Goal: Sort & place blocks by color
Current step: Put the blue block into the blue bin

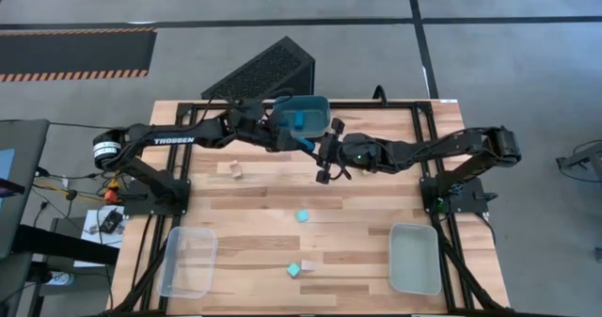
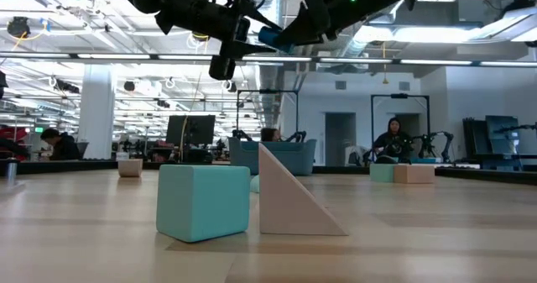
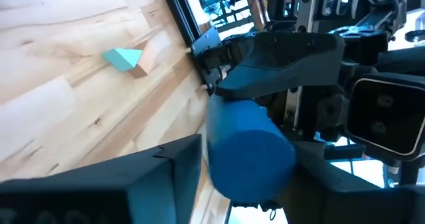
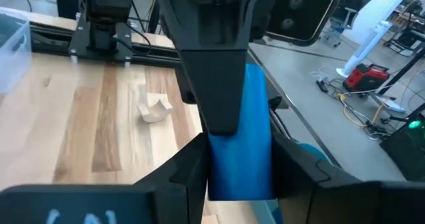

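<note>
Handover mid-air above the desk point(image 1: 282, 204) beside the teal bin point(image 1: 306, 115): right claw point(image 4: 239, 164) and left claw point(image 3: 252, 177) both clamp 1 blue block point(image 3: 249, 151); risk is a mistimed release dropping it outside the bin.

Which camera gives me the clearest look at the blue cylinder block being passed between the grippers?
The right wrist view: the blue cylinder block fills the frame between dark fingers. The left wrist view shows its rounded end. The high view shows a sliver; the low view, a blue tip overhead.
</note>
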Tool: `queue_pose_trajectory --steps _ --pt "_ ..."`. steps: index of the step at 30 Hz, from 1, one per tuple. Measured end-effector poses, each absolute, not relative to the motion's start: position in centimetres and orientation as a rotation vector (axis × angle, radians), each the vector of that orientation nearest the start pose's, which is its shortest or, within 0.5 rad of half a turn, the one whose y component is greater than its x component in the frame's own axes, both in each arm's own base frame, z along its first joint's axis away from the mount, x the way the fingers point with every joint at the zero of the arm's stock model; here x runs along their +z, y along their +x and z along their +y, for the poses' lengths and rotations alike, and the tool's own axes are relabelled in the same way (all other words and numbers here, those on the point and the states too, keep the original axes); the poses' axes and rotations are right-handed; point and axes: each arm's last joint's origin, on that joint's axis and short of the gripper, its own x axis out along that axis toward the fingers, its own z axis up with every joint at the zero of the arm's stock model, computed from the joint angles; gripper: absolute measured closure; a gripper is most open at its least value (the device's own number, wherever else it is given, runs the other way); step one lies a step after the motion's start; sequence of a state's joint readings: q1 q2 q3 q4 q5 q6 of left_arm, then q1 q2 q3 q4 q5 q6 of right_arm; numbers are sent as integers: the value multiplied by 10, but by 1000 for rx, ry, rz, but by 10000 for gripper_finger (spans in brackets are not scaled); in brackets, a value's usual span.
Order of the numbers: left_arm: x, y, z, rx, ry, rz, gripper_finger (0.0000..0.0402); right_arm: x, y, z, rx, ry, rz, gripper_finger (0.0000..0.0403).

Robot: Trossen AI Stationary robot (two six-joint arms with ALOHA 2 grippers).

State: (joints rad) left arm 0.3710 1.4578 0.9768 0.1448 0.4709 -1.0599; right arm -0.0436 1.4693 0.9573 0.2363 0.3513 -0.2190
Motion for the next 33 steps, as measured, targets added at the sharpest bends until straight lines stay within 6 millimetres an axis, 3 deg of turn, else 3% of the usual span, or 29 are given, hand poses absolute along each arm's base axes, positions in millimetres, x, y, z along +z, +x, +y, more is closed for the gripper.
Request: queue_pose_trajectory --steps 5,11,15,20,26,30,33 --pt "275 303 114 88 -1161 320 309 273 327 -27 -366 -259 315 242" --pt "273 298 125 113 -1012 313 309 271 325 -35 -433 -142 313 224" --pt "267 291 140 289 -878 314 309 258 314 -49 -599 28 432 206" --pt "258 280 159 502 -586 375 302 245 293 -63 -711 243 604 190" --pt "236 273 190 582 -595 430 300 243 282 -63 -692 388 669 187" --pt "210 281 206 598 -619 476 299 247 281 -62 -689 449 645 189" --pt "204 288 219 674 -637 452 292 249 281 -60 -654 501 631 190"
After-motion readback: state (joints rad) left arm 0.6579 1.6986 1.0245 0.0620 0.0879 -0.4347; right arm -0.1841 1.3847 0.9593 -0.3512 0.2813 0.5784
